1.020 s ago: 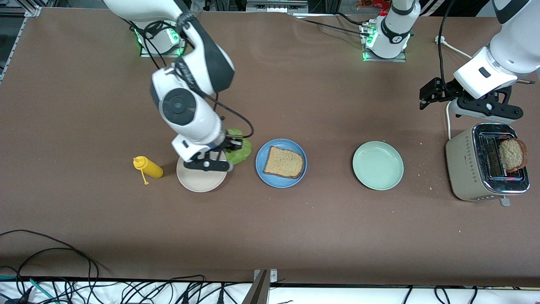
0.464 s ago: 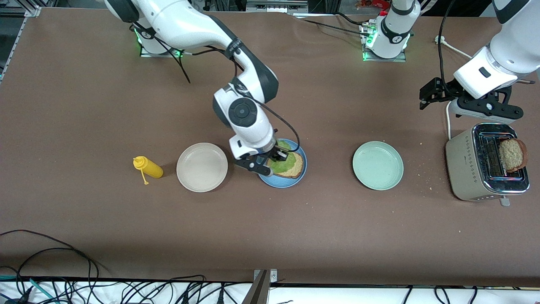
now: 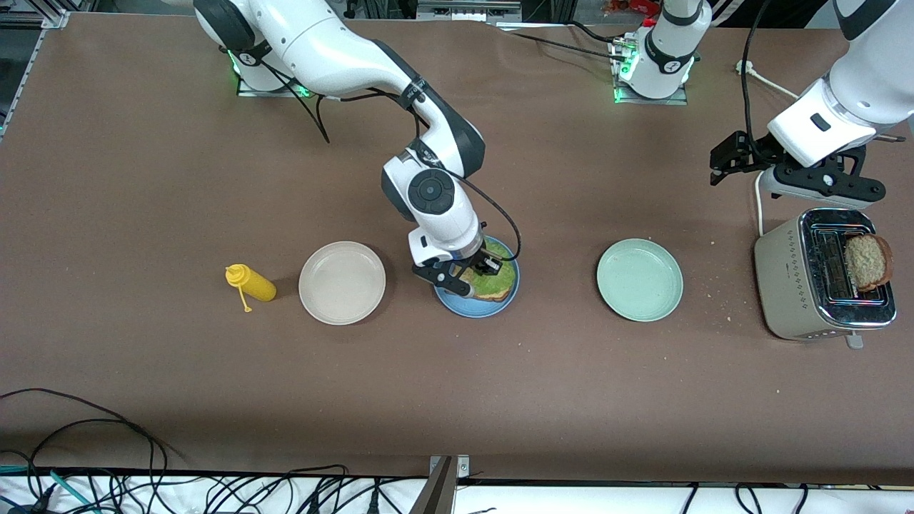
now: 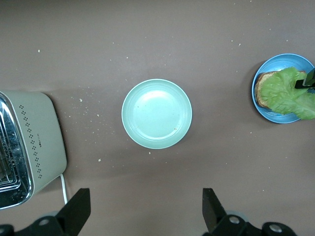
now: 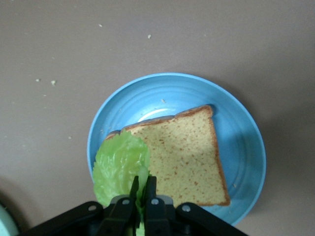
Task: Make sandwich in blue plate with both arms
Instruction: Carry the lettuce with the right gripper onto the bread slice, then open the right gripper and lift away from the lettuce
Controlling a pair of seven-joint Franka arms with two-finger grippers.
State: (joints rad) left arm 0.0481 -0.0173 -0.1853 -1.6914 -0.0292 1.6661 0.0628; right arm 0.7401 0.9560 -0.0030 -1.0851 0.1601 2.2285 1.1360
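Note:
The blue plate (image 3: 464,308) lies mid-table with one brown bread slice (image 3: 503,292) on it. My right gripper (image 3: 485,265) hangs low over that plate, shut on a ruffled green lettuce leaf (image 3: 494,280) that droops onto the slice. The right wrist view shows the same plate (image 5: 246,142), the bread (image 5: 187,157), the lettuce (image 5: 118,167) over one corner of it, and the gripper (image 5: 142,184) pinching the leaf. A second slice (image 3: 867,261) stands in the toaster (image 3: 792,285). My left gripper (image 3: 721,163) waits open above the table beside the toaster, its fingers (image 4: 81,209) wide apart and empty.
A pale green plate (image 3: 639,280) lies between the blue plate and the toaster, and shows in the left wrist view (image 4: 156,114). A beige plate (image 3: 342,283) and a yellow squeeze bottle (image 3: 251,283) lie toward the right arm's end. Crumbs dot the table near the toaster.
My right arm carried the lettuce from beside the beige plate over to the blue plate, then lowered it onto the bread. The left arm has not moved.

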